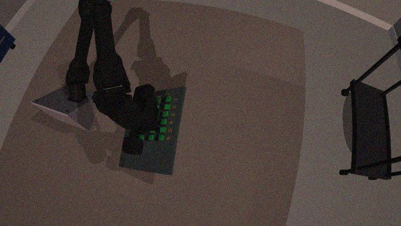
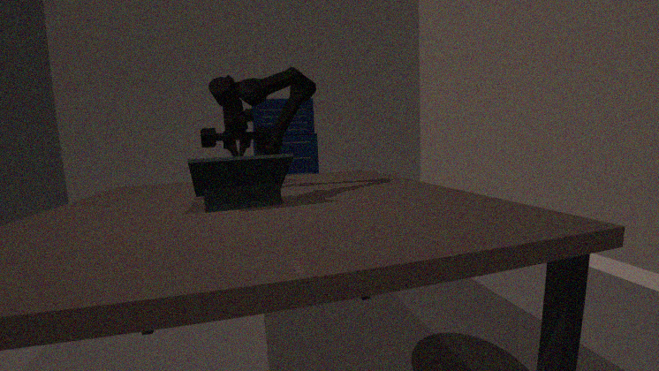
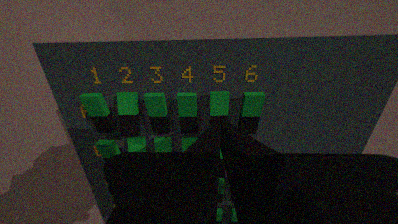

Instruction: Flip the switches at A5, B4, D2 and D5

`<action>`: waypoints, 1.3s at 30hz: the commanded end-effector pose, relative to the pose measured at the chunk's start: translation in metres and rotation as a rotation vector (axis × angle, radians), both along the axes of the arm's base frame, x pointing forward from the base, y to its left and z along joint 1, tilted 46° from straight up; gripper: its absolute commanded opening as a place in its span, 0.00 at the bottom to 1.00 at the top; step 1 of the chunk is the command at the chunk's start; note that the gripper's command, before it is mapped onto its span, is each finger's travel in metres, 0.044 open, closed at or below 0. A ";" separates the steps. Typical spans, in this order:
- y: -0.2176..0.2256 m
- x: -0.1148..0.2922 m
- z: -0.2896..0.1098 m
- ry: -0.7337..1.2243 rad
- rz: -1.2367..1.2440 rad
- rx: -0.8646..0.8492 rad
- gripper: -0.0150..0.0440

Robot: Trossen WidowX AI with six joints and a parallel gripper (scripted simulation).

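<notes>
The dark panel (image 1: 157, 158) (image 2: 239, 182) (image 3: 325, 90) carries rows of green-capped switches. My gripper (image 3: 218, 125) (image 2: 238, 154) is shut and empty. Its tips are low over the panel, just arm-side of the green cap of A5 (image 3: 219, 103) (image 1: 162, 129); contact cannot be told. The caps of A5 and A2 (image 3: 127, 103) look brighter and differently angled from A1 (image 3: 95, 105), A3 (image 3: 156, 105), A4 (image 3: 187, 104) and A6 (image 3: 253, 104). B4 (image 3: 189, 143) shows partly beside the fingers. D2 and D5 cannot be made out behind the gripper.
The panel stands raised on a block on the brown table (image 1: 238, 126) (image 2: 368, 230). The arm's grey base plate (image 1: 53, 100) is beside it. A dark cart (image 1: 371, 129) stands off to the right in the top view. Blue drawers (image 2: 299, 154) stand behind the arm.
</notes>
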State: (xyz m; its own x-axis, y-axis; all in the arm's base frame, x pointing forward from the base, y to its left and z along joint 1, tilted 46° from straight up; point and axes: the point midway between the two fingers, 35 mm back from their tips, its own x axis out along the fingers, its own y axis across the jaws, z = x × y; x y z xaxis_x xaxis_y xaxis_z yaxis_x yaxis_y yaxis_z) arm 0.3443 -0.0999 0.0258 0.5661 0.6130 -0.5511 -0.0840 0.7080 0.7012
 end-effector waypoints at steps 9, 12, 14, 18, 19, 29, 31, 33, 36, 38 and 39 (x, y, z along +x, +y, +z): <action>-0.005 -0.003 0.003 0.005 0.002 -0.003 0.25; -0.029 -0.023 0.023 0.023 0.012 -0.006 0.25; -0.038 -0.033 0.034 0.028 0.018 -0.002 0.25; -0.039 -0.035 0.035 0.028 0.019 -0.002 0.25; -0.039 -0.035 0.035 0.028 0.019 -0.002 0.25; -0.010 -0.070 0.034 0.030 0.019 0.000 0.25; -0.010 -0.070 0.034 0.030 0.019 0.000 0.25; -0.005 -0.066 0.029 0.027 0.014 -0.001 0.25; 0.011 -0.053 0.015 0.011 0.001 0.002 0.25; 0.013 -0.052 0.014 0.010 0.000 0.003 0.25; 0.013 -0.052 0.014 0.010 0.000 0.003 0.25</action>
